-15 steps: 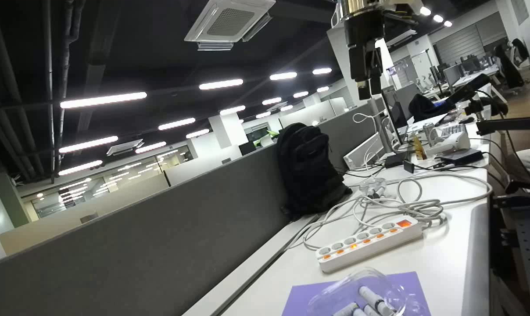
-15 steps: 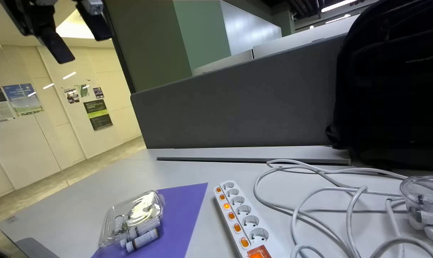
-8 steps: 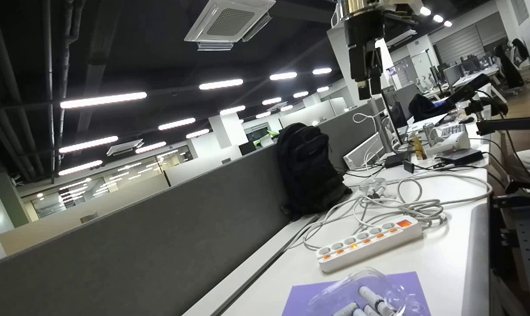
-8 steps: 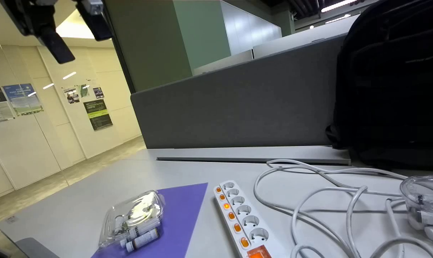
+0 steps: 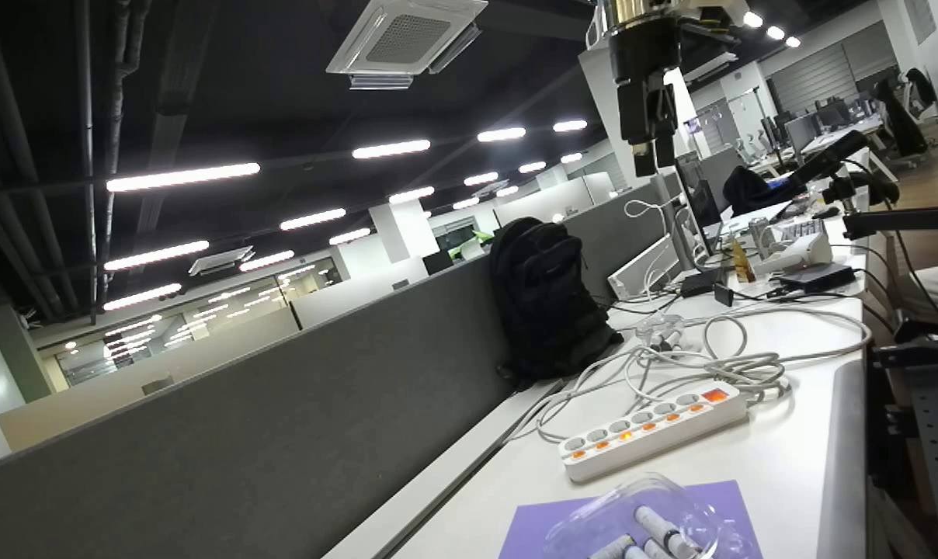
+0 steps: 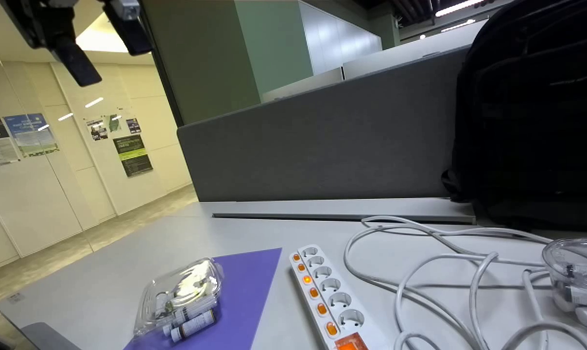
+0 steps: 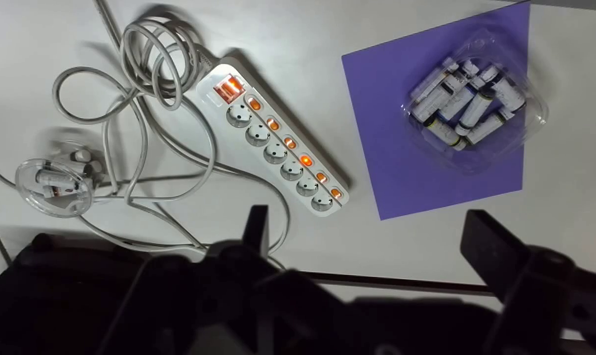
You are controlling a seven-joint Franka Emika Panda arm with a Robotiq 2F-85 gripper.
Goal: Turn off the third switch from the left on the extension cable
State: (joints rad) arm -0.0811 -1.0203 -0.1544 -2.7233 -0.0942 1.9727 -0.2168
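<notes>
The white extension cable strip (image 7: 284, 132) lies on the white desk; it also shows in both exterior views (image 5: 663, 442) (image 6: 305, 304). It has a row of round sockets and a row of small orange switches. The small switch third from the end away from the cord glows brightly (image 7: 306, 160), also in both exterior views (image 5: 625, 435) (image 6: 307, 279). The other small switches look duller. The large red-orange switch (image 7: 229, 88) at the cord end is lit. My gripper (image 7: 367, 217) is open and empty, high above the desk and apart from the strip, also in both exterior views (image 5: 654, 161) (image 6: 112, 65).
A purple sheet (image 7: 377, 162) beside the strip bears a clear container of vials (image 7: 475, 108). Another clear container (image 7: 54, 187) stands among loose grey cables (image 7: 145, 128). A black backpack (image 5: 547, 303) leans against the grey partition (image 5: 321, 404) behind the desk.
</notes>
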